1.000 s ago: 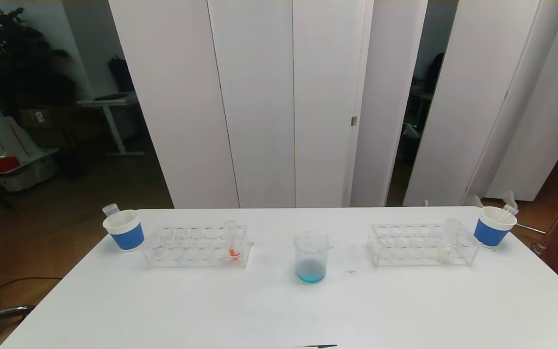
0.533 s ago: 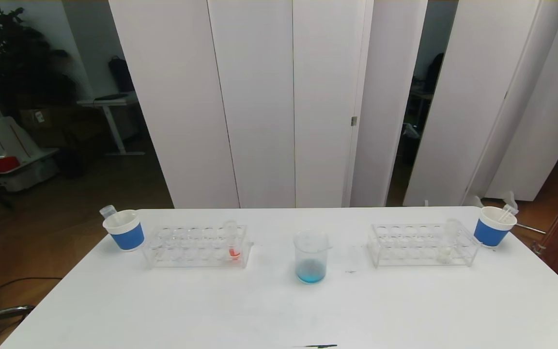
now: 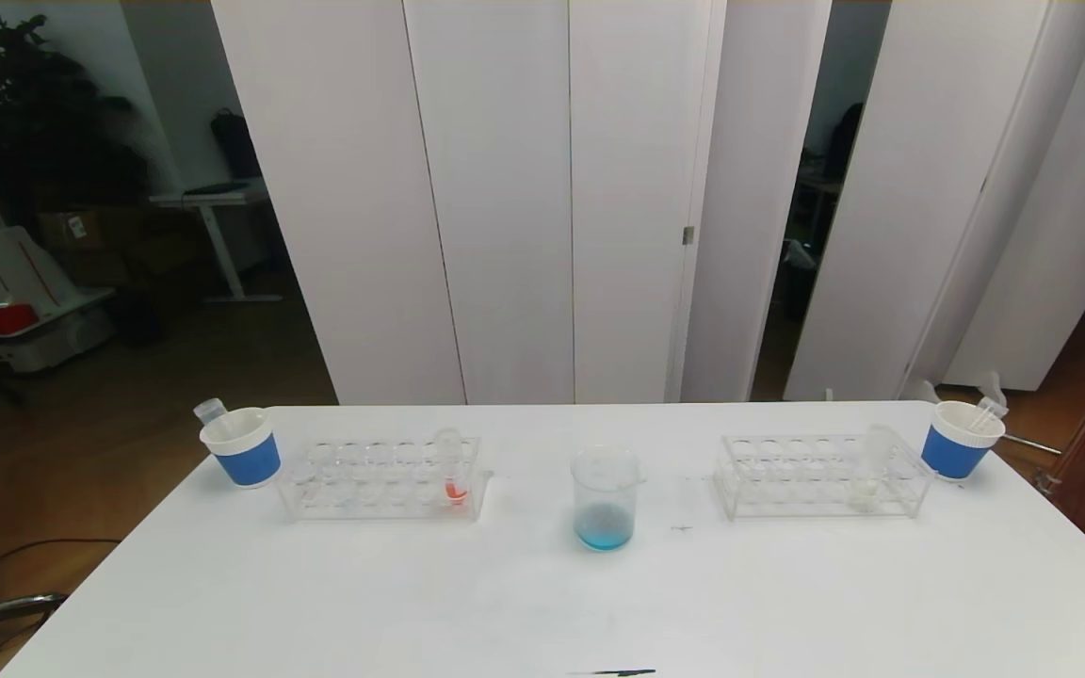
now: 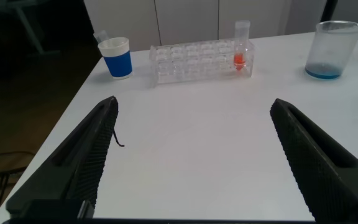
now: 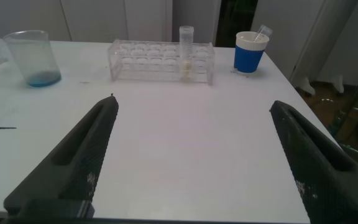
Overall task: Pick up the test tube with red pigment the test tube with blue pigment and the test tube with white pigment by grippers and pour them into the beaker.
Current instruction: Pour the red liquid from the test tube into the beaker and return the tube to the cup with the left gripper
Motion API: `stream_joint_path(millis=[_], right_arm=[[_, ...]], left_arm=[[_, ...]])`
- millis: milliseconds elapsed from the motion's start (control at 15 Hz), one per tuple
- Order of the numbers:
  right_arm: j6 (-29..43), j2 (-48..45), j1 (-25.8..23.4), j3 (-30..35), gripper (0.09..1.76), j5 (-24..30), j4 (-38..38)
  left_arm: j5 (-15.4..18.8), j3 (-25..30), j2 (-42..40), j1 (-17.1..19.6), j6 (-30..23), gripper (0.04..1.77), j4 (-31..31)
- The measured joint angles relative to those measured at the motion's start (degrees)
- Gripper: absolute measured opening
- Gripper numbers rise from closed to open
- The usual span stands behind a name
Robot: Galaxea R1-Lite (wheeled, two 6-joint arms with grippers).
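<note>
The test tube with red pigment [image 3: 451, 468] [image 4: 241, 46] stands upright at the inner end of the left clear rack [image 3: 364, 480]. The test tube with white pigment [image 3: 872, 466] [image 5: 186, 53] stands in the right rack [image 3: 797, 476]. Between the racks is the beaker [image 3: 606, 499] [image 4: 331, 50] [image 5: 35, 57], with blue pigment at its bottom. No test tube with blue pigment shows. My left gripper [image 4: 192, 102] and right gripper [image 5: 192, 102] hover open and empty over the near bare table, outside the head view.
A blue-and-white paper cup [image 3: 243, 447] at the far left holds a leaning empty tube [image 3: 210, 411]. Another cup [image 3: 960, 440] at the far right holds an empty tube too. A small dark mark [image 3: 613, 672] lies at the table's front edge.
The empty tube in the left cup has settled slightly to the left. Nothing else has moved.
</note>
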State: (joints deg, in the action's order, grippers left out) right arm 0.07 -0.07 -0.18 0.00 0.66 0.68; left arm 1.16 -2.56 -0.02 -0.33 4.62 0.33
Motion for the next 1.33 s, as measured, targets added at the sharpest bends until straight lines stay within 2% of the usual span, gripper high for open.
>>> stream_joint_path(millis=[200, 400, 867, 1133, 1333], right_arm=[[0.02, 0.00, 0.00, 0.00, 1.75, 0.00, 0.00], [0.02, 0.00, 0.00, 0.00, 1.75, 0.02, 0.00], [0.00, 0.00, 0.00, 0.00, 1.75, 0.00, 0.00], [0.02, 0.00, 0.00, 0.00, 1.75, 0.02, 0.00], [0.00, 0.00, 0.00, 0.00, 1.75, 0.02, 0.00]], left_arm=[[0.96, -4.71, 0.49, 0.00, -0.07, 1.75, 0.02], [0.71, -10.72, 4.92, -0.05, -0.07, 1.75, -0.09], [-0.09, -28.81, 27.14, -0.93, -0.52, 1.75, -3.91], [0.18, -33.21, 39.90, -0.99, -0.66, 1.75, -10.24], [0.52, -35.72, 48.90, -1.18, -2.61, 1.75, -12.34]])
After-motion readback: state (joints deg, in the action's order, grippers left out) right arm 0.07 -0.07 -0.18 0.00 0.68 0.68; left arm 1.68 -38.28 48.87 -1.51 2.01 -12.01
